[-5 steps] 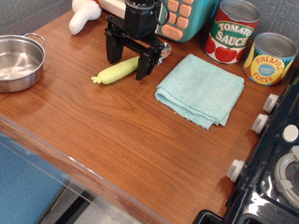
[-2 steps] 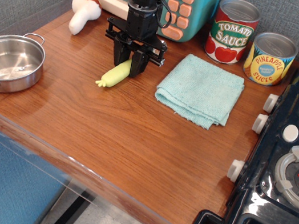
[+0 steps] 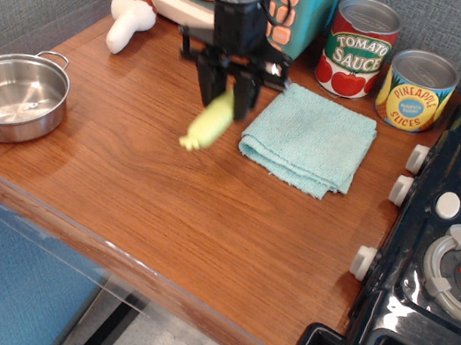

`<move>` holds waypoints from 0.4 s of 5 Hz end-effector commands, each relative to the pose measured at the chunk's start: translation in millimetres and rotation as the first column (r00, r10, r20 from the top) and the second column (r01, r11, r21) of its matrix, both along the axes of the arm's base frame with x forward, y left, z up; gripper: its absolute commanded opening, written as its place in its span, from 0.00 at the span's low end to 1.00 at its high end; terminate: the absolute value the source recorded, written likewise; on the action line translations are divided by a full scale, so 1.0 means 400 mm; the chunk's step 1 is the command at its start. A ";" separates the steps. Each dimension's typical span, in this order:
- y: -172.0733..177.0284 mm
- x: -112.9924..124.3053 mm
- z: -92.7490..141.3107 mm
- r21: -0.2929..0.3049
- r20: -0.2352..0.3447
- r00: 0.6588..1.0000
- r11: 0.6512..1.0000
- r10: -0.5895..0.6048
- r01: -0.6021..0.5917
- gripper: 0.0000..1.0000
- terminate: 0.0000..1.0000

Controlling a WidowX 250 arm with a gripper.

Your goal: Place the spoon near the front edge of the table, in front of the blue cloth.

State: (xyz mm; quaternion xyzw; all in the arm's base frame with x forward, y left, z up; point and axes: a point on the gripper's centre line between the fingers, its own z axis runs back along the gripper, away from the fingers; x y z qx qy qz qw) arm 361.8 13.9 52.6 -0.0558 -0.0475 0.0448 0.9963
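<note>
My gripper [image 3: 225, 100] is shut on the spoon [image 3: 208, 122], gripping the upper part of its pale yellow-green handle. The handle hangs tilted down to the left, lifted above the brown wooden table [image 3: 162, 205]; it looks blurred. The handle's upper end is hidden between the fingers. The blue cloth [image 3: 311, 137] lies folded just right of the gripper, flat on the table.
A steel pot [image 3: 10, 95] sits at the left edge. A white toy mushroom [image 3: 130, 19] and a teal toy appliance [image 3: 286, 8] stand at the back. A tomato sauce can [image 3: 358, 48] and a pineapple can [image 3: 416, 90] stand behind the cloth. A black toy stove [image 3: 444, 255] fills the right.
The gripper closed on the spoon's handle, lifted it off the table and moved right toward the blue cloth.
</note>
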 end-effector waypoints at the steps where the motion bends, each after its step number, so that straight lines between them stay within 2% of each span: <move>1: -0.127 -0.112 -0.022 0.014 -0.015 1.000 1.000 -0.002 0.002 0.00 0.00; 2: -0.133 -0.142 -0.035 0.047 -0.009 1.000 0.999 -0.009 0.010 0.00 0.00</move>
